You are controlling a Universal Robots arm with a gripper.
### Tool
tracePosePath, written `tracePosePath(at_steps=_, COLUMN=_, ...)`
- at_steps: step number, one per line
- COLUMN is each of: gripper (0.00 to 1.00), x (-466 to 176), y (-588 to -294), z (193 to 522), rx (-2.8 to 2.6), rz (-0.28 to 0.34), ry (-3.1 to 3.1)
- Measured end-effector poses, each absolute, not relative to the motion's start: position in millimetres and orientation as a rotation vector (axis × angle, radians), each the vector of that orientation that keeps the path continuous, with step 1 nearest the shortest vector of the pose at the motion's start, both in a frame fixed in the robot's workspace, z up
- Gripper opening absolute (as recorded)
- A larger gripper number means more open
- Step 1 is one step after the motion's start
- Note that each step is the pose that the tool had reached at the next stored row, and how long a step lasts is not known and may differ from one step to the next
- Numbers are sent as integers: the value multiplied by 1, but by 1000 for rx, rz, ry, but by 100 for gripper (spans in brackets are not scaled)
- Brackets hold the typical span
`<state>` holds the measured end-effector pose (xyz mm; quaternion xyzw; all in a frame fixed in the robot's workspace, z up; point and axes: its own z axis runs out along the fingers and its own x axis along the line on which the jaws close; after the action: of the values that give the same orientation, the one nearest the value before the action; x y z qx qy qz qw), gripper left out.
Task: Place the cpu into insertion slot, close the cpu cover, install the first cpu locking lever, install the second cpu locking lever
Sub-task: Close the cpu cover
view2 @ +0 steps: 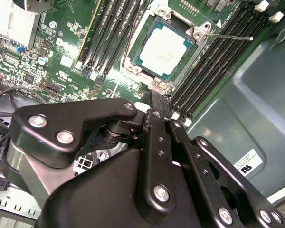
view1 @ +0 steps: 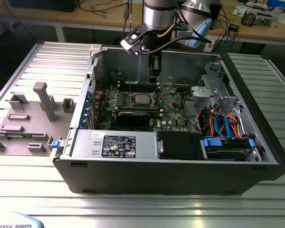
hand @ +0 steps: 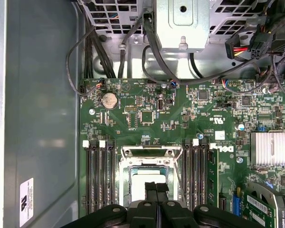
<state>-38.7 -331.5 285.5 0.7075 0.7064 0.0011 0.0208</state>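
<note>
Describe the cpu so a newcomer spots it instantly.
Inside the open computer case, find the green motherboard. The cpu sits on it between two banks of long black memory slots. It is the only flat, smooth silvery-grey square there, unlike the finned heatsink further off.

Bright, even overhead light falls on the ribbed metal counter (view1: pixel 142 209), which gives off pale glare along the exterior view's lower edge; the inside of the computer case (view1: pixel 180 178) lies in shade. In the second wrist view the cpu (view2: pixel 165 50) gleams nearly white and the heatsink (view2: pixel 9 23) is washed out. In the first wrist view the case wall (hand: pixel 38 118) carries a soft sheen
</note>
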Motion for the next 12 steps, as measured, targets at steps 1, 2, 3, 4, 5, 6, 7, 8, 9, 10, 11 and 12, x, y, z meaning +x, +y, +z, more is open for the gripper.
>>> tracePosePath(at_steps=1, gripper=11, x=-39, y=-331, z=286, rx=2192, rz=0, ry=2189)
tracePosePath(at_steps=2, gripper=11, x=-39, y=-331, z=286, rx=2192, rz=0, ry=2189)
tracePosePath(at_steps=3, gripper=11, x=-39, y=-331, z=286, rx=2192, rz=0, ry=2189)
tracePosePath(at_steps=4, gripper=11, x=-39, y=-331, z=286, rx=2192, rz=0, ry=2189)
tracePosePath(at_steps=5, gripper=11, x=-39, y=-331, z=286, rx=2192, rz=0, ry=2189)
tracePosePath(at_steps=6, gripper=11, x=-39, y=-331, z=286, rx=2192, rz=0, ry=2189)
tracePosePath(at_steps=7, gripper=11, x=-39, y=-331, z=286, rx=2192, rz=0, ry=2189)
tracePosePath(at_steps=8, gripper=11, x=-39, y=-331, z=286, rx=2192, rz=0, ry=2189)
tracePosePath(at_steps=9, gripper=11, x=-39, y=-331, z=286, rx=2192, rz=0, ry=2189)
tracePosePath(at_steps=10, gripper=11, x=-39, y=-331, z=286, rx=2192, rz=0, ry=2189)
tracePosePath(at_steps=11, gripper=11, x=-39, y=-331, z=286, rx=2192, rz=0, ry=2188)
tracePosePath(at_steps=12, gripper=11, x=-38, y=-331, z=286, rx=2192, rz=0, ry=2188)
